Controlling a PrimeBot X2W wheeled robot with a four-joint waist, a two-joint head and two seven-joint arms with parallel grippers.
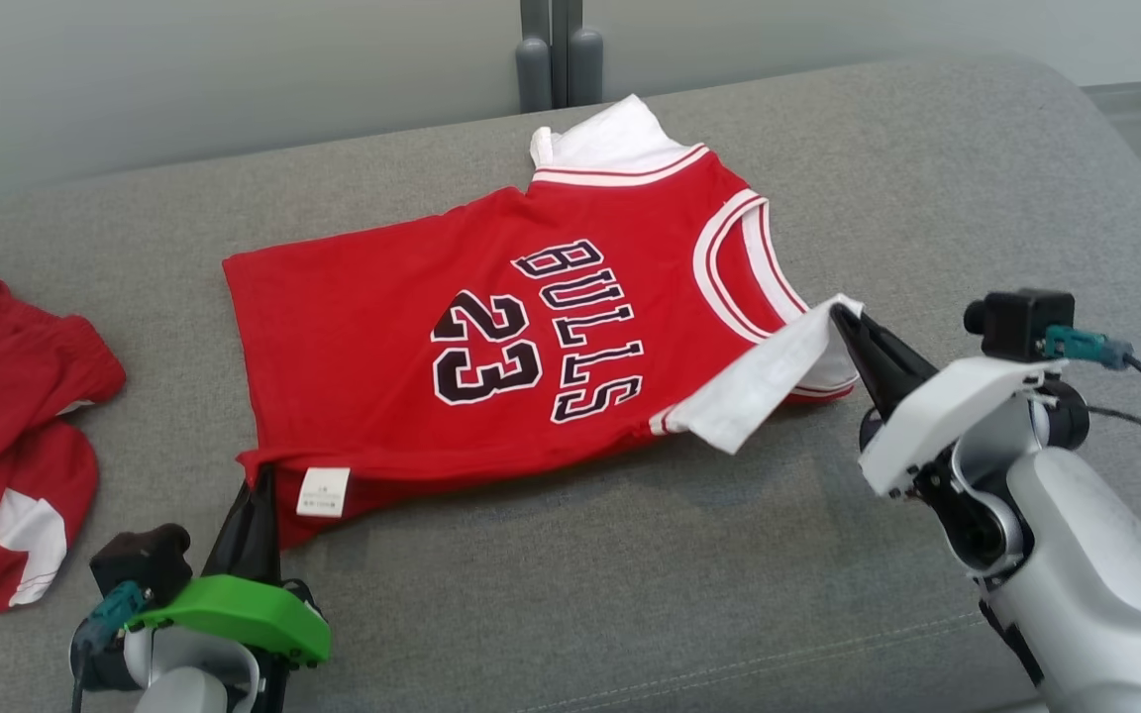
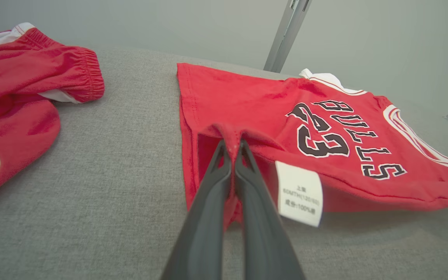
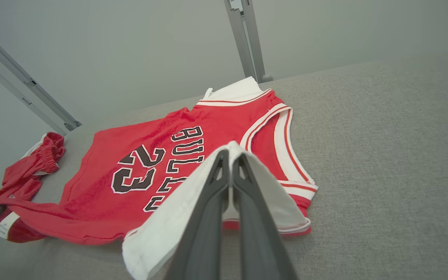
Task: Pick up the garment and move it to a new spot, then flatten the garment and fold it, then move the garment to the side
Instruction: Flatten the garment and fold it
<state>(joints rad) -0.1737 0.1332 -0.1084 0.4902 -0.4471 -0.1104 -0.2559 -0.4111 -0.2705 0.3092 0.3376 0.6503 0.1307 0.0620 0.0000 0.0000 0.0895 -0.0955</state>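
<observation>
Red shorts (image 1: 6, 436) lie bunched at the left end of the grey cushion (image 1: 630, 594). Next along the cushion, our left gripper (image 1: 260, 480) is clamped on a hem corner of the jersey (image 1: 412, 327), holding that corner just off the cushion. The jersey itself lies mid-cushion, lettering up and mostly flat. Toward the cushion's right, our right gripper (image 1: 843, 315) pinches the white sleeve (image 1: 769, 381). We judge the flattening nearly done, with folding and moving aside left to do.

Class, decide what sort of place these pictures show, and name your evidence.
Probably a robot test room rather than a home: a grey upholstered bench stands before a bare wall, with metal posts behind it.
</observation>
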